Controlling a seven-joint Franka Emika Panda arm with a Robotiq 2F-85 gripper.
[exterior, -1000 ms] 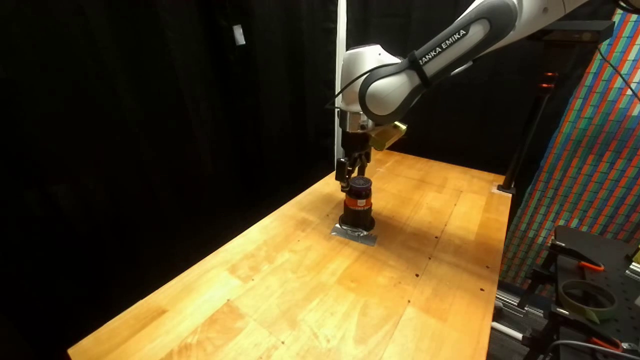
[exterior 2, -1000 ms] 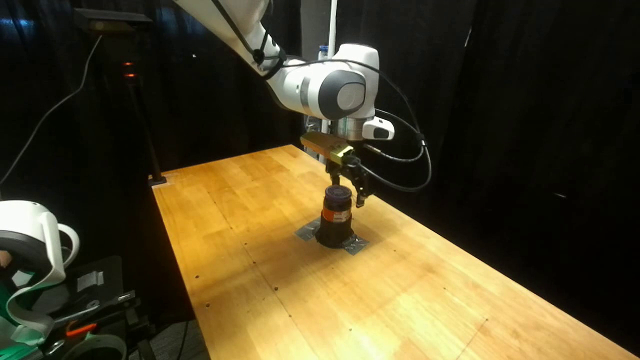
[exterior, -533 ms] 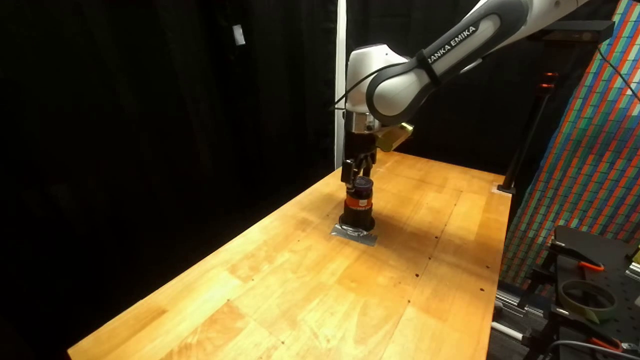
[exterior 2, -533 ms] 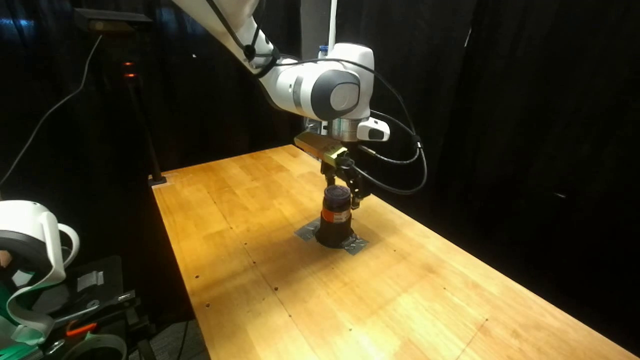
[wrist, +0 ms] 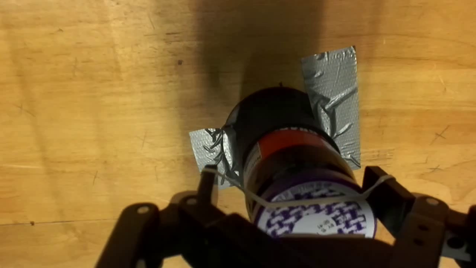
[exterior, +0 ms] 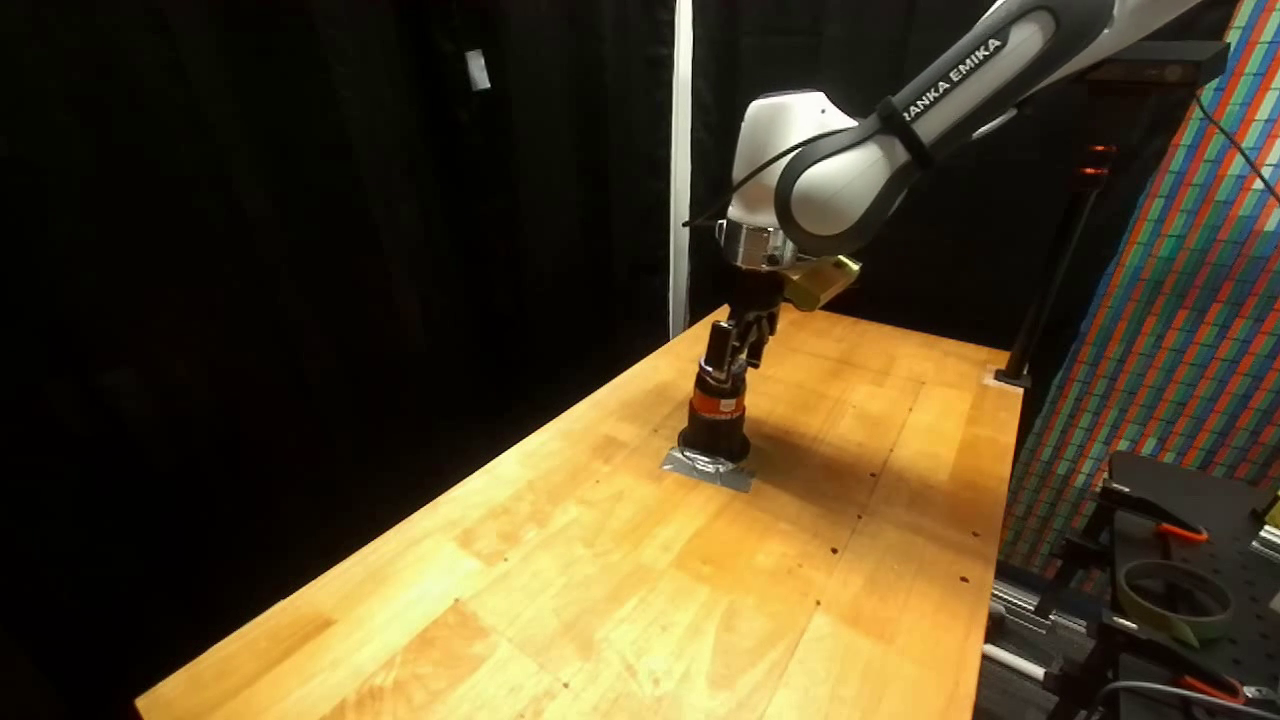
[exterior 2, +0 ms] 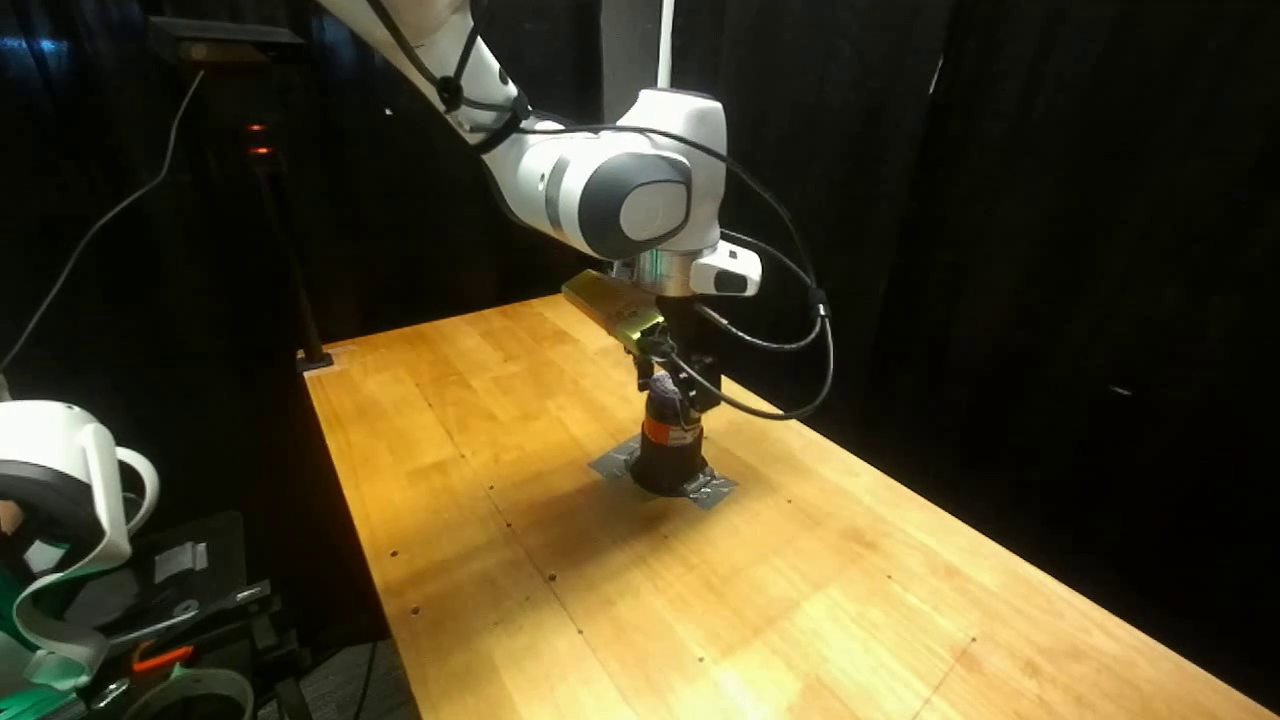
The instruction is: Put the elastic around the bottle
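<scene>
The bottle (exterior: 718, 405) is a squat dark jar with an orange label and a purple-and-white lid; it also shows in an exterior view (exterior 2: 672, 433) and the wrist view (wrist: 290, 143). It stands upright in a black holder. My gripper (wrist: 296, 173) is open, with its fingers on opposite sides of the lid; in both exterior views the gripper (exterior: 737, 368) (exterior 2: 674, 392) is at lid height. The elastic (wrist: 316, 201), a thin pale band, is stretched between both fingertips. One strand crosses the lid and bends near its edges. The palm hides the lid's near part.
The black holder (wrist: 271, 108) is fixed to the wooden table (exterior: 620, 560) with grey tape (wrist: 334, 93). A black post (exterior 2: 295, 270) stands at a table corner. A side bench (exterior: 1190, 520) with clamps and a tape roll (exterior: 1175, 598) lies beyond the table edge.
My gripper has moved sideways over the bottle with a slight tilt. Its fingers now straddle the lid instead of standing beside it. The bottle has not moved.
</scene>
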